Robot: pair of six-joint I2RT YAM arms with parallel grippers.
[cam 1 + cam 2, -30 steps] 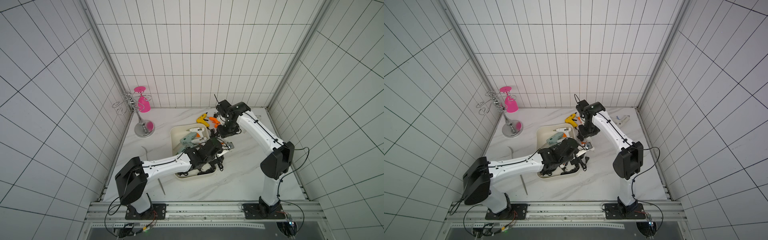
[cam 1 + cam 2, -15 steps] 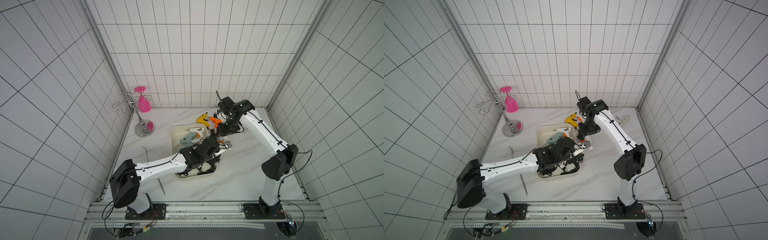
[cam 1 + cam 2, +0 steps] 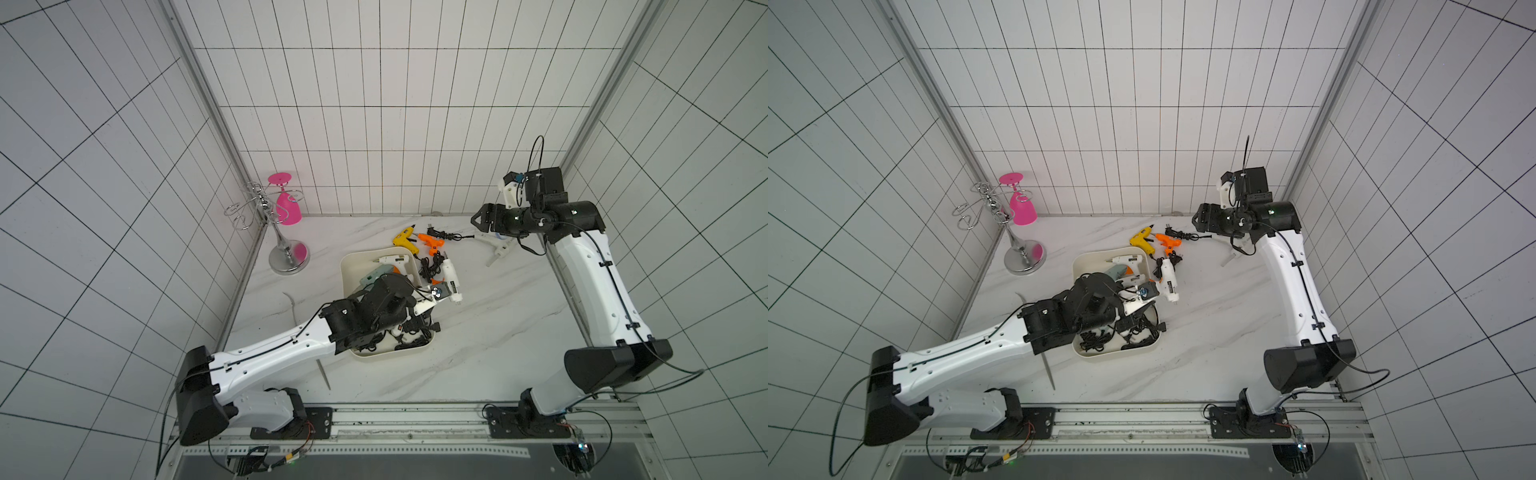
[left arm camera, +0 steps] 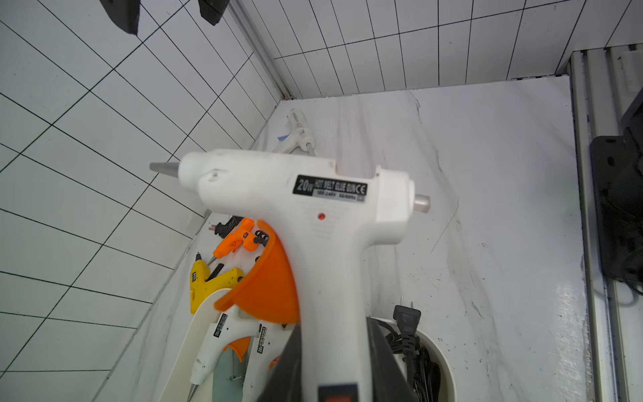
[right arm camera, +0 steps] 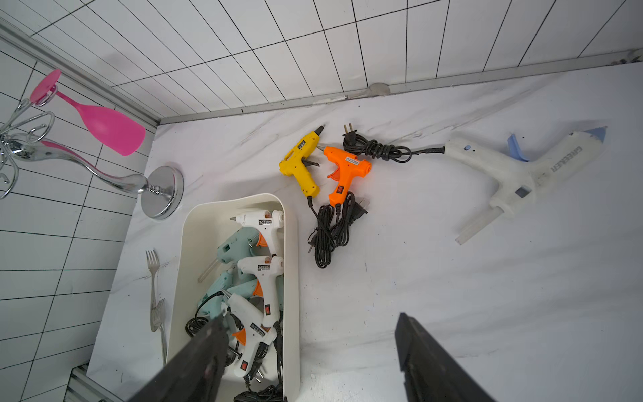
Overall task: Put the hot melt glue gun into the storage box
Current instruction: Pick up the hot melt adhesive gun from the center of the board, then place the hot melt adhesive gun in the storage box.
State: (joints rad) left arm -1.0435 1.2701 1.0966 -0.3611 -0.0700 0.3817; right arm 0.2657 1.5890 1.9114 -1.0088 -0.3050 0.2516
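Observation:
My left gripper (image 4: 334,348) is shut on the handle of a white hot melt glue gun (image 4: 299,188) with an orange trigger. In both top views this gun (image 3: 451,279) (image 3: 1169,282) hangs over the right rim of the cream storage box (image 3: 390,355) (image 3: 1113,353) (image 4: 195,330). The box (image 5: 292,278) holds several white and teal glue guns and black cords. My right gripper (image 3: 474,218) (image 3: 1195,220) (image 5: 311,318) is raised near the back right corner. It is open, with nothing between its fingers.
A yellow glue gun (image 3: 403,239), an orange one (image 3: 432,243) and tangled cords (image 3: 430,268) lie behind the box. A large white glue gun (image 3: 496,249) lies under the right arm. A chrome rack with a pink glass (image 3: 282,203) stands back left. Forks (image 3: 291,307) lie left of the box.
My right gripper has opened, let go of the white glue gun and drawn back toward the back right corner. The left gripper keeps the gun at the box's right rim.

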